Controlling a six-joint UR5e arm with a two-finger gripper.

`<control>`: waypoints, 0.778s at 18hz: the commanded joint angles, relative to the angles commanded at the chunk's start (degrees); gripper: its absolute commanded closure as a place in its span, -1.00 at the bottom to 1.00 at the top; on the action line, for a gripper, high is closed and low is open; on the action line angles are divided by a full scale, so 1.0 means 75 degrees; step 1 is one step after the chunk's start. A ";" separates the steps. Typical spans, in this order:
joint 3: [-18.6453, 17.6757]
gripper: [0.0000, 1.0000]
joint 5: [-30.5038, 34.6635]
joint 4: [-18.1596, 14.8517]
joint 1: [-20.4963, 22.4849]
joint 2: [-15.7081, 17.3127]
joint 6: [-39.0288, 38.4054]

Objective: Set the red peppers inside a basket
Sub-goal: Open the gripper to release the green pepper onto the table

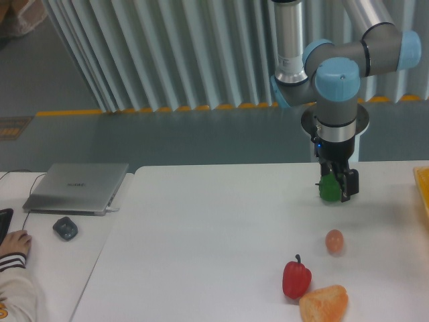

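Note:
The red pepper (296,278) stands upright on the white table (201,235) near the front, its dark stem pointing up. The basket (423,188) shows only as a yellow-orange sliver at the right edge of the view. My gripper (333,188) hangs further back, right of centre, above the table and well behind the red pepper. It is open and empty, with a green bell pepper (328,188) showing behind its fingers.
A lumpy orange bread-like piece (324,303) lies right beside the red pepper. A small orange-pink egg-shaped item (334,241) sits between pepper and gripper. On the left are a laptop (77,187), a mouse (65,228) and a person's hand (13,243).

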 joint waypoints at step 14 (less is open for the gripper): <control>0.0059 -1.00 0.0012 0.0082 -0.0105 -0.0047 -0.0586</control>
